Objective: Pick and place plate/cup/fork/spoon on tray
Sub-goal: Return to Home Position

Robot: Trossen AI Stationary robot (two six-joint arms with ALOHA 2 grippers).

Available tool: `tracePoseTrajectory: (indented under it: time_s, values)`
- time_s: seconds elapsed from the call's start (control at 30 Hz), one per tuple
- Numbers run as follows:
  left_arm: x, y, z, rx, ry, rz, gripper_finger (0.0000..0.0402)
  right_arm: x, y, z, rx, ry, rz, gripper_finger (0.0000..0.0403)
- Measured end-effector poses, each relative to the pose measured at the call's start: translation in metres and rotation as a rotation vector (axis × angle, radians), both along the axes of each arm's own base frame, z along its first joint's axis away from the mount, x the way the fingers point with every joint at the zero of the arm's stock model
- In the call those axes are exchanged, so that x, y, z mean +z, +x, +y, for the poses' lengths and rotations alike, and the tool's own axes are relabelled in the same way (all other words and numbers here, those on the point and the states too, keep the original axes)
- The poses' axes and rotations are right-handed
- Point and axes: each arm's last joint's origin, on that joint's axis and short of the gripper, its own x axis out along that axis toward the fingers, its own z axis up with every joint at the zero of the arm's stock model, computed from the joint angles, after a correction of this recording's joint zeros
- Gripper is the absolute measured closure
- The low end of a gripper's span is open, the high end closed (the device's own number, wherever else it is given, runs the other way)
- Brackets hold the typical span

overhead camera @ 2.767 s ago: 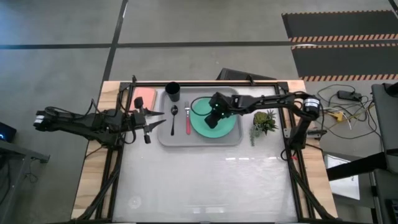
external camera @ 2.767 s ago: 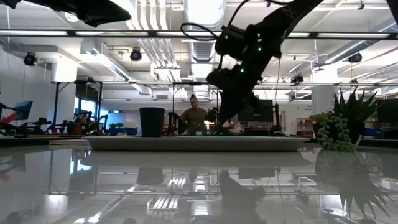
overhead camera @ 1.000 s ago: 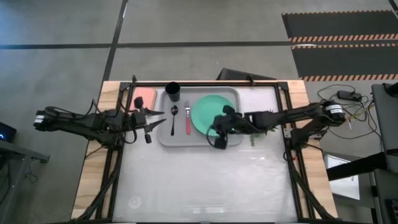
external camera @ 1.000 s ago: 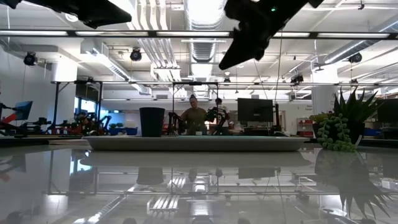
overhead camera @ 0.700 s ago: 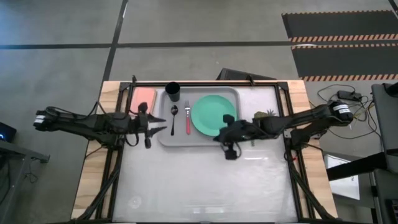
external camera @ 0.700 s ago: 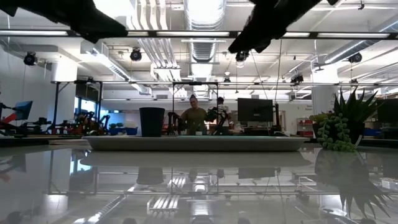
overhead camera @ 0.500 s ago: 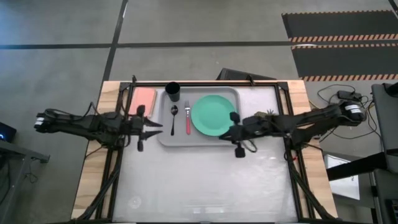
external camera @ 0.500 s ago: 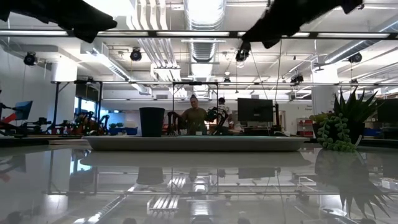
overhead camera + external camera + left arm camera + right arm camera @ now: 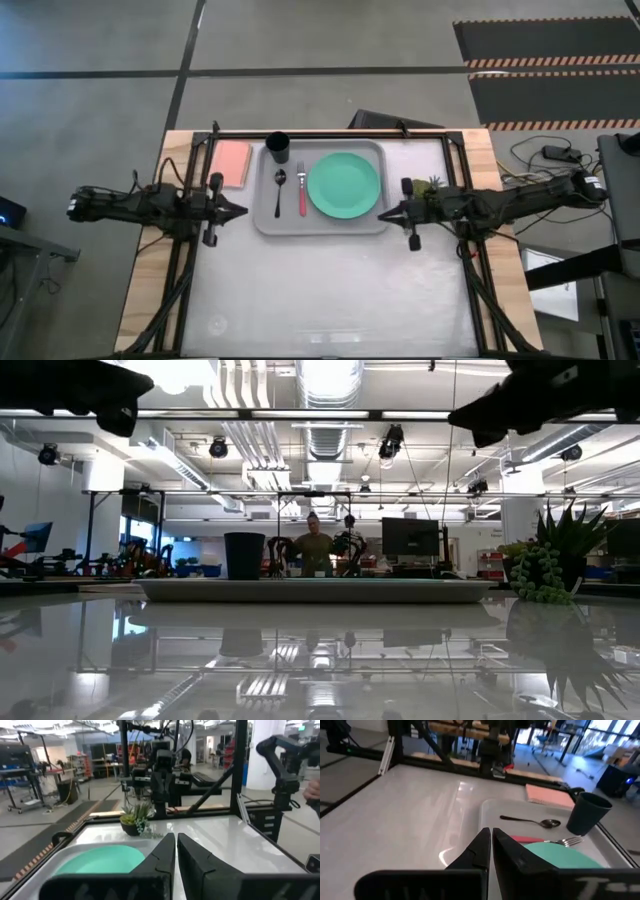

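The light-grey tray (image 9: 266,222) lies at the table's far middle. On it lie the mint-green plate (image 9: 344,186), the pink-handled fork (image 9: 301,192) and the dark spoon (image 9: 280,184), and the black cup (image 9: 278,148) stands upright in its far left corner. My left gripper (image 9: 243,211) is shut and empty, just left of the tray. My right gripper (image 9: 381,215) is shut and empty, at the tray's near right corner. The left wrist view shows the plate (image 9: 100,862). The right wrist view shows the cup (image 9: 587,814), spoon (image 9: 530,821), fork (image 9: 545,840) and plate (image 9: 560,855).
A pink pad (image 9: 232,162) lies left of the tray at the far edge. A small potted plant (image 9: 428,192) stands right of the tray, close to my right arm. A dark metal frame runs along the table's edges. People show in the room behind (image 9: 315,550).
My right gripper has drawn back from over the plate's middle toward the table's right edge, off the tray, and risen. My left gripper has drawn back toward the left edge and a little nearer, and its fingers have closed. Plate, cup, fork and spoon have stayed put.
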Motion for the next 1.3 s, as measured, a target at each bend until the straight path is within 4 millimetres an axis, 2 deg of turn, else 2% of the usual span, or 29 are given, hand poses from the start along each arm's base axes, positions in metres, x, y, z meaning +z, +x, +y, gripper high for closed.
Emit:
tracePoseTrajectory:
  time_s: [0.47,0.77,1.0,1.3]
  values:
    - [-0.030,-0.008,0.001,0.002,0.015,-0.041,0.0401,-0.030,-0.045,-0.004,-0.010,0.014,-0.134,0.0394]
    - [-0.045,-0.010,0.001,0.003,0.053,-0.050,0.0401,-0.033,-0.072,-0.008,-0.069,-0.025,-0.318,0.0394]
    - [-0.063,-0.007,0.001,0.002,0.055,-0.025,0.0402,-0.044,-0.081,-0.009,-0.073,-0.029,-0.385,0.0394]
    - [-0.068,-0.005,0.000,-0.005,0.057,-0.037,0.0401,-0.043,-0.089,-0.009,-0.062,-0.101,-0.421,0.0394]
